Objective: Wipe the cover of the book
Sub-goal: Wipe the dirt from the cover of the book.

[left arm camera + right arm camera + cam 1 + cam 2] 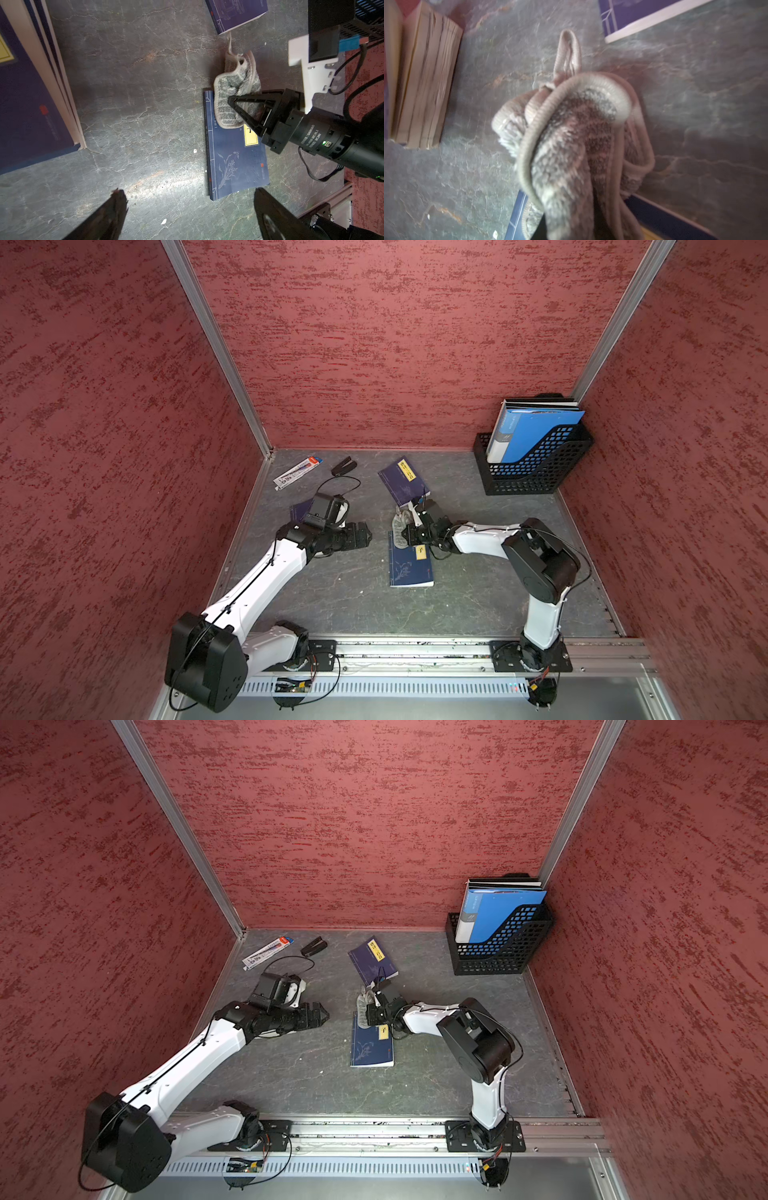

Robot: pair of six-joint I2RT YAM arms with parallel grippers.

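Entry: the dark blue paperback book (pixel 409 568) with a yellow title label lies flat, cover up, near the middle of the grey marbled tabletop (pixel 332 597). We see the grey fuzzy cloth with beige trim (pixel 226 83) bunched on the far end of that cover. Part of it hangs over the book's far edge onto the tabletop, and its loop points toward a second, purple book (pixel 402 483) just beyond.

The right gripper (pixel 235 104) has its jaws pressed close, pinching the cloth over the label end of the cover. The left gripper (pixel 188 190) is spread wide with nothing between its fingers, held over the tabletop on the book's spine side, apart from it.

A black mesh file holder (pixel 536 472) with blue folders stands in the far corner. In the right wrist view the cloth is blurred.
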